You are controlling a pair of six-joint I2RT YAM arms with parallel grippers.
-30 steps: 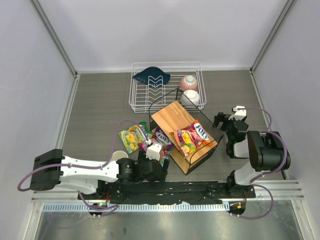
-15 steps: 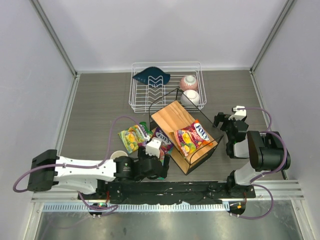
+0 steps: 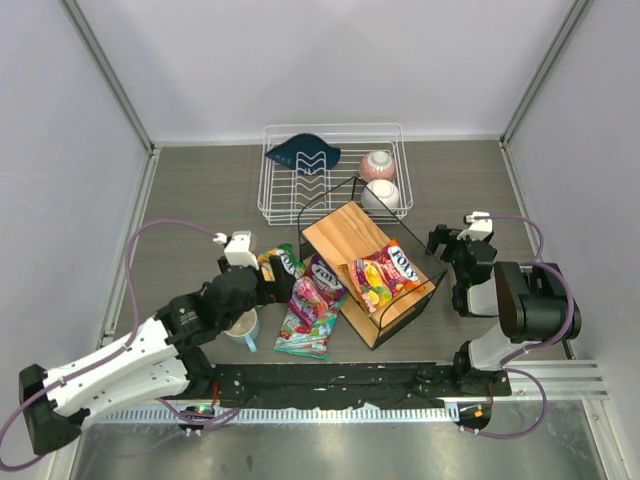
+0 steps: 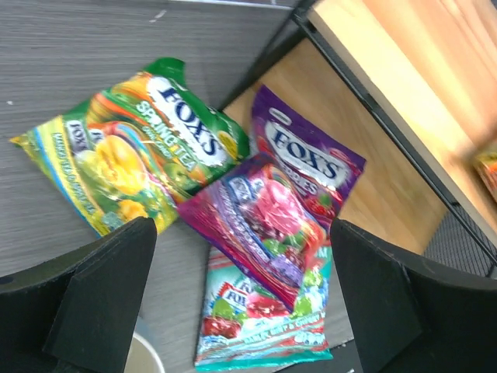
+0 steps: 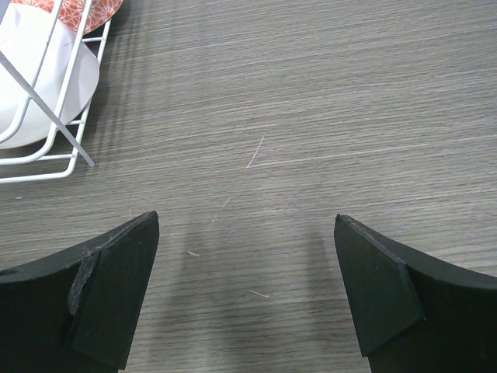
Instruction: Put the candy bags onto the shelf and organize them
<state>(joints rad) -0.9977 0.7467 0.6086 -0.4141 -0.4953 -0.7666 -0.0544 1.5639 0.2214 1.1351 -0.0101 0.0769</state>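
The shelf (image 3: 345, 232) is a black wire frame with a tan board, and an orange-red bag (image 3: 386, 272) lies on its front right. On the table to its left lie a green bag and a teal bag (image 3: 303, 335) (image 4: 264, 330); a purple bag lies mostly on the shelf's lower board. A pink-magenta packet (image 4: 260, 225) lies across the teal bag's top. My left gripper (image 3: 272, 287) (image 4: 242, 227) is open and empty, above these bags. My right gripper (image 3: 447, 243) (image 5: 247, 221) is open and empty over bare table, right of the shelf.
A white wire dish rack (image 3: 285, 205) stands behind the shelf with a dark blue item (image 3: 302, 153) and two bowls (image 3: 378, 165); its corner shows in the right wrist view (image 5: 46, 116). A light mug (image 3: 241, 323) sits left of the teal bag, under my left arm.
My left arm has lifted and swung back to the left, uncovering the teal and pink bags near the front edge. The right arm has not moved.
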